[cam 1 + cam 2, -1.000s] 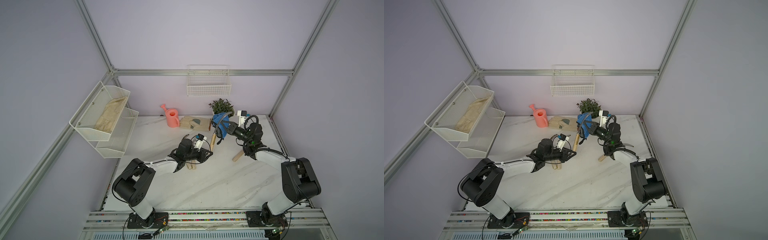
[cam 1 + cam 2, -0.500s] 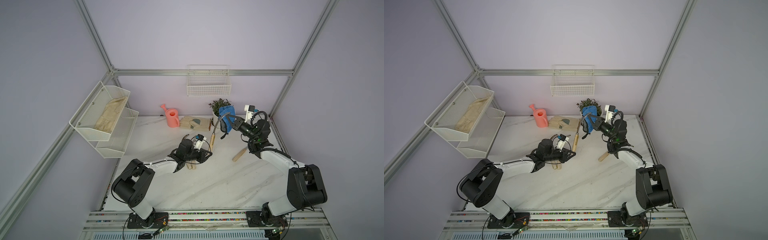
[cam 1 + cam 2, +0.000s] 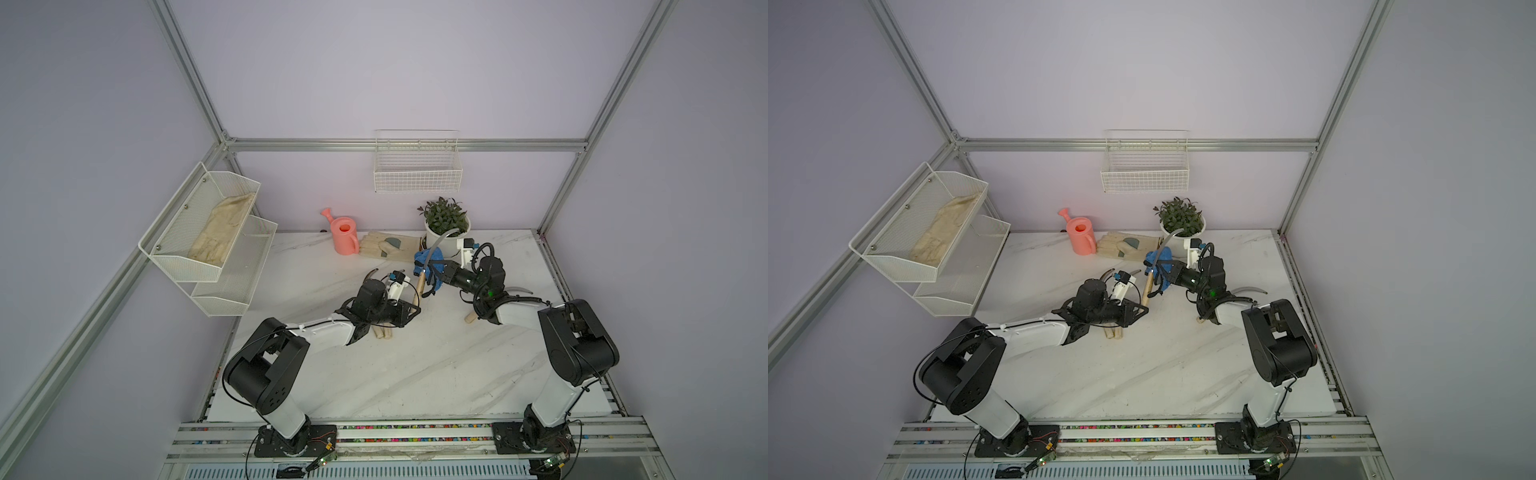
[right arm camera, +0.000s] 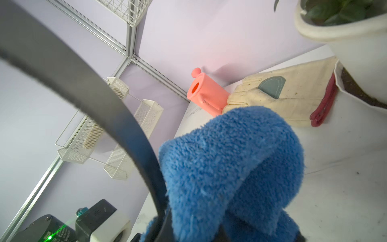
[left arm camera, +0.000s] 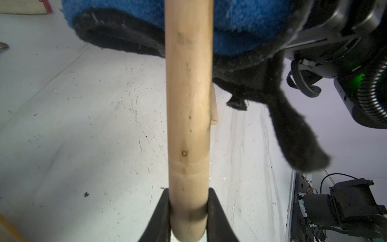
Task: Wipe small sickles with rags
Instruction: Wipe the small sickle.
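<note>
Sickle (image 3: 421, 282), pale wooden handle and curved grey blade, stands centre-far over the white desk (image 3: 415, 374) in both top views: left tool (image 3: 417, 305) clamps the handle, right tool (image 3: 435, 271) pinches a blue plush rag (image 3: 420, 262) round the blade. Left wrist: handle (image 5: 188, 104) between fingers (image 5: 161, 213). Right wrist: rag (image 4: 230, 163) wraps blade (image 4: 83, 90).

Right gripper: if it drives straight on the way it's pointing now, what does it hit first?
The sickle that the left gripper holds by its handle: the right gripper holds the blue rag against its blade. Past that, probably the beige glove, though depth is unclear.
</note>
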Action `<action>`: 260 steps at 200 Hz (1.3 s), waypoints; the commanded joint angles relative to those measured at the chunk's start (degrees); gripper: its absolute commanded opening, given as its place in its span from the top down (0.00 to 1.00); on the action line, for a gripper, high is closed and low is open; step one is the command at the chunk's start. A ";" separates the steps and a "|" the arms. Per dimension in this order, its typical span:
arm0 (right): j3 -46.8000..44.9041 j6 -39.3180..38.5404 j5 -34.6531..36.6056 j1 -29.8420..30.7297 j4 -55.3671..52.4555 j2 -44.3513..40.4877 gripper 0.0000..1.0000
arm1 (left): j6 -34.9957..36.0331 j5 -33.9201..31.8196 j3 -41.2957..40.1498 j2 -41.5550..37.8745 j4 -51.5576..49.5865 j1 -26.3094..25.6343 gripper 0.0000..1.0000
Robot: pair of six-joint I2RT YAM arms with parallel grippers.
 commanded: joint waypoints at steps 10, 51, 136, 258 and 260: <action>2.52 -0.18 -0.12 -1.95 1.71 -5.42 1.00 | 0.12 -0.58 1.99 -1.09 2.23 -0.21 1.00; 5.15 3.04 -1.25 -7.00 0.70 -11.19 1.00 | 0.56 -0.99 2.41 -0.60 1.72 -0.30 1.00; 1.43 2.24 -0.66 -8.23 1.37 -12.32 1.00 | 0.56 -0.88 2.51 -0.74 1.54 -0.57 1.00; 0.68 0.73 -2.35 -0.61 7.16 -1.03 1.00 | 0.87 -1.08 2.79 -0.39 1.96 -0.92 1.00; 0.67 0.70 -2.30 -0.50 7.10 -1.04 1.00 | 0.90 -1.06 2.77 -0.39 1.96 -0.87 1.00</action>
